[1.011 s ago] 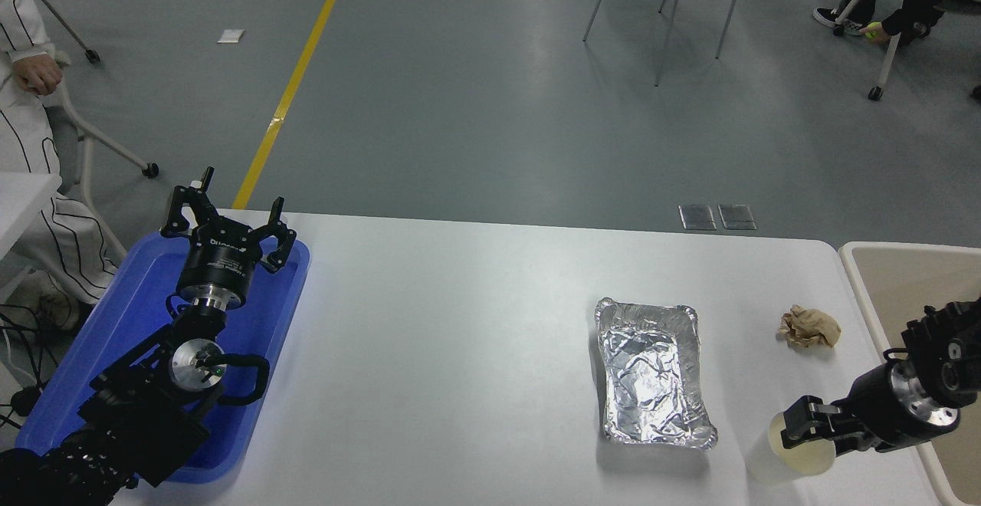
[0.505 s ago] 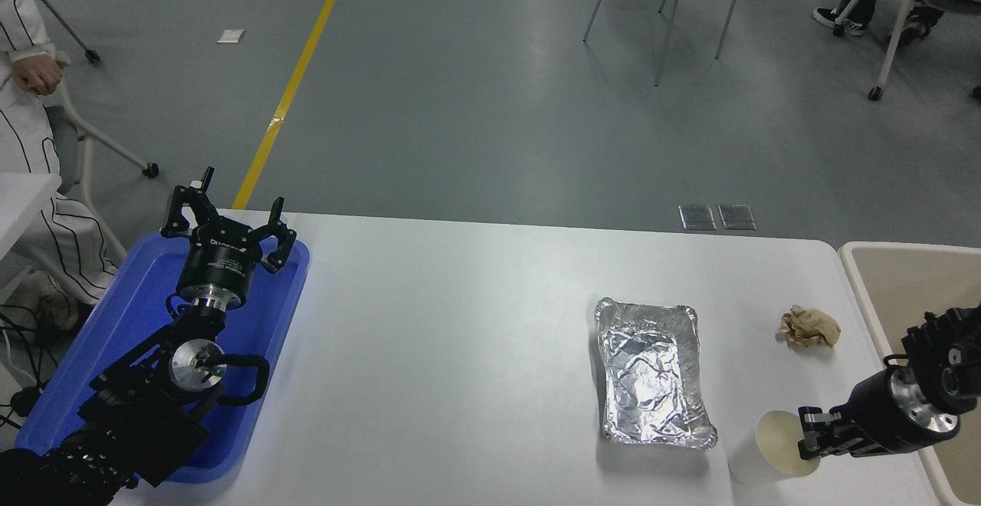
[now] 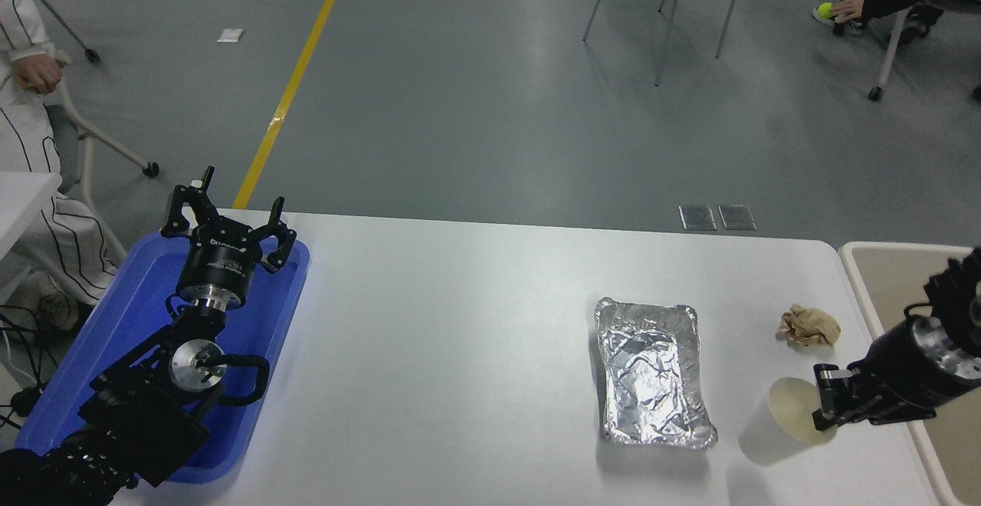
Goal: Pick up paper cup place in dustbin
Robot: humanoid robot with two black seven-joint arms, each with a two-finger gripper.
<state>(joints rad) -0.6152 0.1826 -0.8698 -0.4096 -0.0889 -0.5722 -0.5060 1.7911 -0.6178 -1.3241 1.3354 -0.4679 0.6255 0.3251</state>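
The white paper cup [image 3: 778, 425] hangs tilted above the table's near right corner, its cream mouth turned toward the right. My right gripper [image 3: 821, 411] is shut on the cup's rim, one finger inside the mouth. The cup's shadow lies on the table just below it. The beige dustbin [image 3: 881, 280] stands off the table's right edge, right beside the right arm, and only its left part shows. My left gripper [image 3: 228, 218] is parked open over the blue tray at the left.
A silver foil tray [image 3: 653, 372] lies left of the cup. A crumpled brown paper ball [image 3: 808, 326] sits behind the cup near the dustbin. The blue tray [image 3: 138, 314] is at the table's left edge. People sit at the far left and the far right.
My right gripper has lifted the cup off the table. The cup is still tilted so its mouth faces right. The left arm stayed still.
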